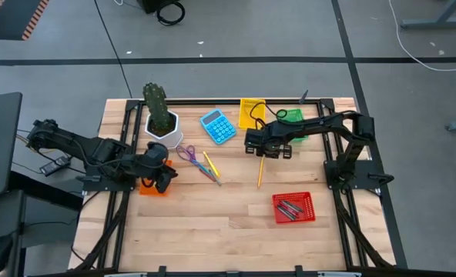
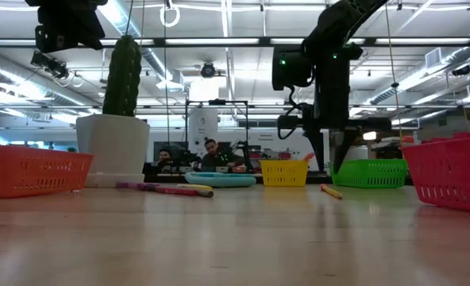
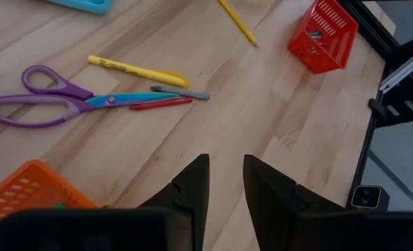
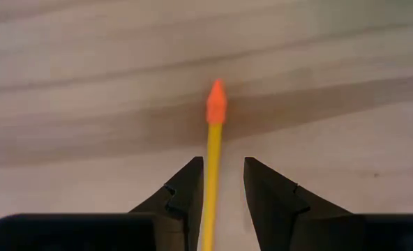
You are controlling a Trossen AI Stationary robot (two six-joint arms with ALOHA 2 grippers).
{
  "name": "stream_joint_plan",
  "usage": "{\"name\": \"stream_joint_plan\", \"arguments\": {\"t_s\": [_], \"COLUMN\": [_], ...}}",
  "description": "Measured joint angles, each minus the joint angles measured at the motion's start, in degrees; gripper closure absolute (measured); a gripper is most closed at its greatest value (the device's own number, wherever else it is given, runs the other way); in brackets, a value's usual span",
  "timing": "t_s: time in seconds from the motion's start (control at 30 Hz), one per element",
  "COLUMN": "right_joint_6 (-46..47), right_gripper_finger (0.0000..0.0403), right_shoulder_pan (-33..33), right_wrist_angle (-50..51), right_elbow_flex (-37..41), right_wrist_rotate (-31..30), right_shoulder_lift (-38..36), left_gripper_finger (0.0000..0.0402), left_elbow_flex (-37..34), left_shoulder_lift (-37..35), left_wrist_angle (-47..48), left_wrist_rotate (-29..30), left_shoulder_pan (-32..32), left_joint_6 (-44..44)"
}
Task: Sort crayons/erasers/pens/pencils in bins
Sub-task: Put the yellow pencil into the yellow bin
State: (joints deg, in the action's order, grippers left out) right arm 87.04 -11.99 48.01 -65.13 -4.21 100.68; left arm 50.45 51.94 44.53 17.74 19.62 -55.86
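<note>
Table (image 1: 212,223): sorting is partly done, by the look of it. Of the four bins, the red bin (image 1: 293,208) near the front right holds several dark sticks, probably pens, though the overhead view is too small to be sure. The yellow bin (image 1: 251,111) and green bin (image 1: 291,115) stand at the far edge; their contents cannot be made out. The orange bin (image 1: 152,187) sits at the left, largely hidden under the left arm.

Non-task items present: a potted cactus (image 1: 160,115), a blue calculator (image 1: 218,126) and purple scissors (image 3: 46,104).

Left to sort: a yellow stick (image 3: 137,71), a grey stick (image 3: 180,93) and a red stick (image 3: 161,104), lying touching or just beside the scissor blades at mid-table. One yellow pencil (image 4: 213,146) lies alone on the bare wood right of centre.

Right claw (image 4: 220,188): released, fingers either side of that pencil, not yet clenched. The pencil rests on the table.

Left claw (image 3: 225,185): released, holding nothing, hanging over bare wood by the orange bin.

No erasers are visible anywhere except the orange cap eraser on the end of that pencil.
</note>
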Motion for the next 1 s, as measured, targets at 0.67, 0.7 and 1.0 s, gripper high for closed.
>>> {"name": "stream_joint_plan", "arguments": {"t_s": [0.67, 0.7, 1.0], "right_joint_6": [-1.5, -1.5, -1.3], "right_gripper_finger": [0.033, 0.0331, 0.0327], "right_shoulder_pan": [-1.5, -1.4, -1.4], "right_wrist_angle": [-8.5, -8.8, -10.9], "right_elbow_flex": [6.4, 6.4, 6.5], "right_wrist_rotate": [-3.3, -3.3, -3.0], "right_shoulder_lift": [-0.1, -0.2, -0.1], "left_gripper_finger": [0.0317, 0.0316, 0.0319], "left_elbow_flex": [0.0, 0.0, 0.0], "left_shoulder_lift": [0.0, 0.0, 0.0], "left_wrist_angle": [0.1, 0.1, 0.1], "left_wrist_rotate": [-0.3, -0.3, -0.2], "left_shoulder_pan": [2.8, 2.8, 2.9], "left_joint_6": [-0.5, -0.7, -2.6]}}
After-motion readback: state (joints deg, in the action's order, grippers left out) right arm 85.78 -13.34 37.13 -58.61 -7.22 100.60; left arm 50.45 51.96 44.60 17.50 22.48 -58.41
